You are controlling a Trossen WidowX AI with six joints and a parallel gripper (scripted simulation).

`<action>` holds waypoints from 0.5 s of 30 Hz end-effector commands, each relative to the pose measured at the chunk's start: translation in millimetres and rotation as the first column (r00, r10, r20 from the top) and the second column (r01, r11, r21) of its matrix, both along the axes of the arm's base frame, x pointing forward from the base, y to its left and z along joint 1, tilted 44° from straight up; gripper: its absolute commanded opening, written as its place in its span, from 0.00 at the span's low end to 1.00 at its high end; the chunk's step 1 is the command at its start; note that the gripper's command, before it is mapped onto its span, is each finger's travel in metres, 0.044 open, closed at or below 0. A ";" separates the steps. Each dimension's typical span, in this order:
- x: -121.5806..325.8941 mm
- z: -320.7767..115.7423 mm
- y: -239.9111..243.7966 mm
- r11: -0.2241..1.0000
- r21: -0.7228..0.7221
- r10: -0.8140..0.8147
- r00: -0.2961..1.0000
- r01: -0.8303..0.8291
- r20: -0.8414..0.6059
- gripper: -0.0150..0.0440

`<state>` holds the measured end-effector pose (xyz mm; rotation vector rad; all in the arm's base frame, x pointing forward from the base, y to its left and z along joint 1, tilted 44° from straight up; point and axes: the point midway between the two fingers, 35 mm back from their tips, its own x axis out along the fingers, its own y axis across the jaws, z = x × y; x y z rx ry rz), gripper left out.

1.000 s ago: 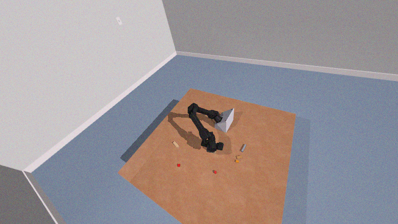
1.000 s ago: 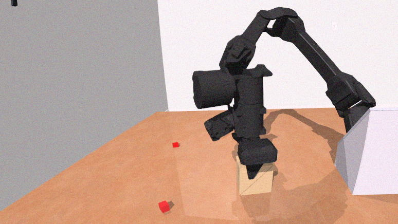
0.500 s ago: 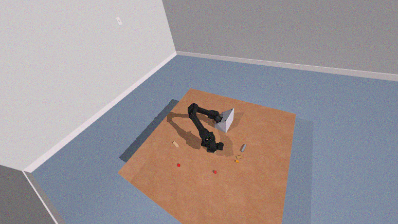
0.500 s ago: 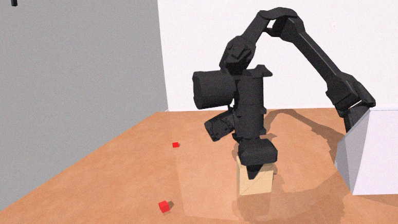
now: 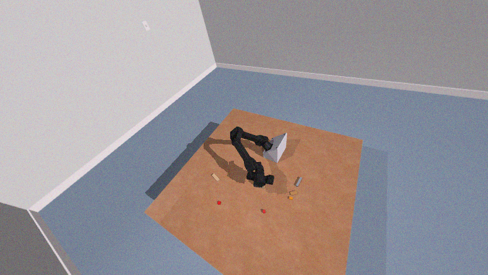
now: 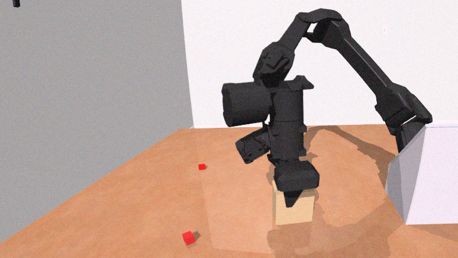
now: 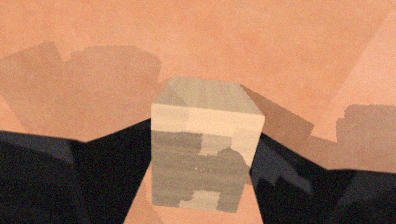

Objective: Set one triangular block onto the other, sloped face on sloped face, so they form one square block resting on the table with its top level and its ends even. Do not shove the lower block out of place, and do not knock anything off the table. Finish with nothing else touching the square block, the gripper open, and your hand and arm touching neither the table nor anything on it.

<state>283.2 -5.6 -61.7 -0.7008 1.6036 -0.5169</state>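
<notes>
The upper triangular block (image 6: 279, 206) (image 7: 195, 167) sits over the lower triangular block (image 6: 306, 215), and together they look like one pale wooden square block on the table. No gap shows on the near end in the exterior view. The top looks level. My gripper (image 6: 292, 203) (image 7: 203, 126) is shut on the upper block, pointing down, with a finger at each end. One fingertip covers part of the near end. The wrist view shows the top and one side; the lower block is hidden there. In the top view, my hand hides most of both blocks.
On the table (image 5: 307, 239) lie a pale block (image 5: 215, 177), two red cubes (image 5: 219, 202) (image 5: 263, 211) (image 6: 202, 167) (image 6: 189, 237), a grey block (image 5: 298, 181), a tan piece (image 5: 293, 193) and an orange piece (image 5: 290, 198). A large white wedge (image 5: 281, 149) (image 6: 432, 176) stands near the arm's base.
</notes>
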 end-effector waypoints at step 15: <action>-0.1 -0.1 0.0 1.000 0.000 0.000 1.000 0.000 0.000 0.57</action>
